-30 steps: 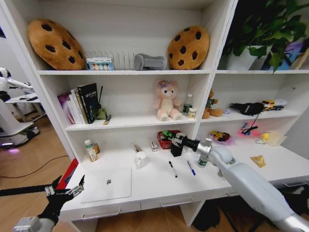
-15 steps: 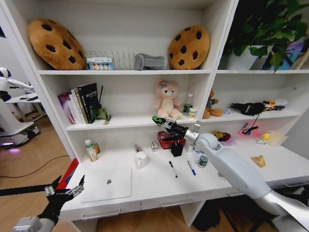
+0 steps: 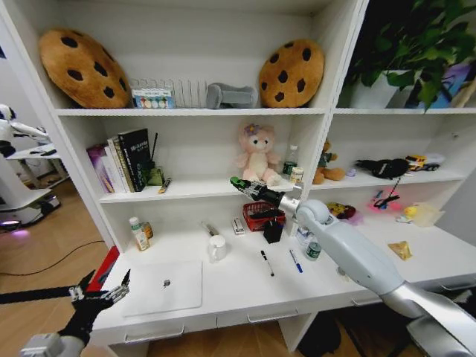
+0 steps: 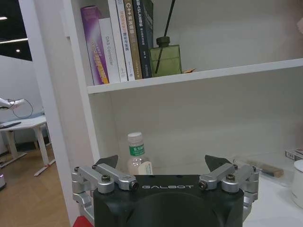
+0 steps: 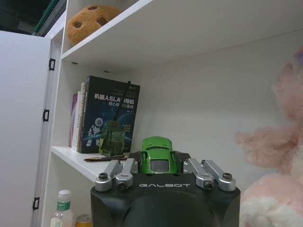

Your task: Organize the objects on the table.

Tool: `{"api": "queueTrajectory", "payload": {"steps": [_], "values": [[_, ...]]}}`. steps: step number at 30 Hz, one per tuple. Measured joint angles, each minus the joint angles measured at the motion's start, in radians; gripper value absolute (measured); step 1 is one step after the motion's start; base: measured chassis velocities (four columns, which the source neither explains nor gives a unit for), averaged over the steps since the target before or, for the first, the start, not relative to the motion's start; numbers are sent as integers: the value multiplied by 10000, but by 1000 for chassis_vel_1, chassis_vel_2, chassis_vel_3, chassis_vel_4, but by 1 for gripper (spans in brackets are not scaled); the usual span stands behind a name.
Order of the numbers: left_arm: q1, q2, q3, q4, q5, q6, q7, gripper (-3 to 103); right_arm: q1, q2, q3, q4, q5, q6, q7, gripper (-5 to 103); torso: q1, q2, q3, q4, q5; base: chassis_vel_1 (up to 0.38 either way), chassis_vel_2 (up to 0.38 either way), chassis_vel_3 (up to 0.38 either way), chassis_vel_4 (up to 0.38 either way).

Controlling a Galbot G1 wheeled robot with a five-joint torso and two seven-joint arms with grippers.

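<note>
Left gripper (image 3: 100, 297) parked low beside white desk top (image 3: 245, 286), fingers spread, nothing held. Closed silver laptop (image 3: 163, 287), black pen (image 3: 265, 261), blue pen (image 3: 295, 259) seen lying on desk. Small green toy car (image 5: 159, 155) clamped in right gripper (image 3: 239, 183), raised at middle shelf beside pink plush bear (image 3: 256, 154). Risk judged: bear could be knocked by gripper; car could be dropped if grip slips.

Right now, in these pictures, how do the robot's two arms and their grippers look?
The right arm has smooth, rounded, light grey shells. The right gripper and the left gripper share one build: a black body with the word GALBOT in pale letters, silver metal linkages with dark screws, and black fingertips. On the left gripper the tips are pointed. The left arm has a grey wrist segment.
</note>
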State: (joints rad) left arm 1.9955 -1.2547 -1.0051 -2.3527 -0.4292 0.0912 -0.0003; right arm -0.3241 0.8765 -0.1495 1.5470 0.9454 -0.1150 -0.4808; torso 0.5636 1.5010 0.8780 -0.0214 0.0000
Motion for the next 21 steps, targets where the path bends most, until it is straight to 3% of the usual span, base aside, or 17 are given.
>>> {"api": "queueTrajectory", "payload": {"steps": [4, 11, 14, 21], "values": [[0, 1, 0, 0, 0, 0, 0, 100, 259, 120, -206, -18, 67, -23, 43, 36, 18, -7, 6, 3, -3, -111, 128, 116, -124], [-1, 0, 0, 0, 0, 0, 0, 100, 1180, 386, -867, -251, 209, -921, 167, 36, -1, -3, 0, 2, 0, 3, 5, -2, -5], [0, 0, 0, 0, 0, 0, 0, 100, 2051, 392, -1490, -528, 275, -1633, -97, 36, -6, 2, -2, 0, -3, 37, -51, -29, 50], [0, 0, 0, 0, 0, 0, 0, 100, 3122, 519, -2479, -1600, 255, -2018, -859, 36, -1, 0, 1, -1, -1, 2, -5, -4, 7]]}}
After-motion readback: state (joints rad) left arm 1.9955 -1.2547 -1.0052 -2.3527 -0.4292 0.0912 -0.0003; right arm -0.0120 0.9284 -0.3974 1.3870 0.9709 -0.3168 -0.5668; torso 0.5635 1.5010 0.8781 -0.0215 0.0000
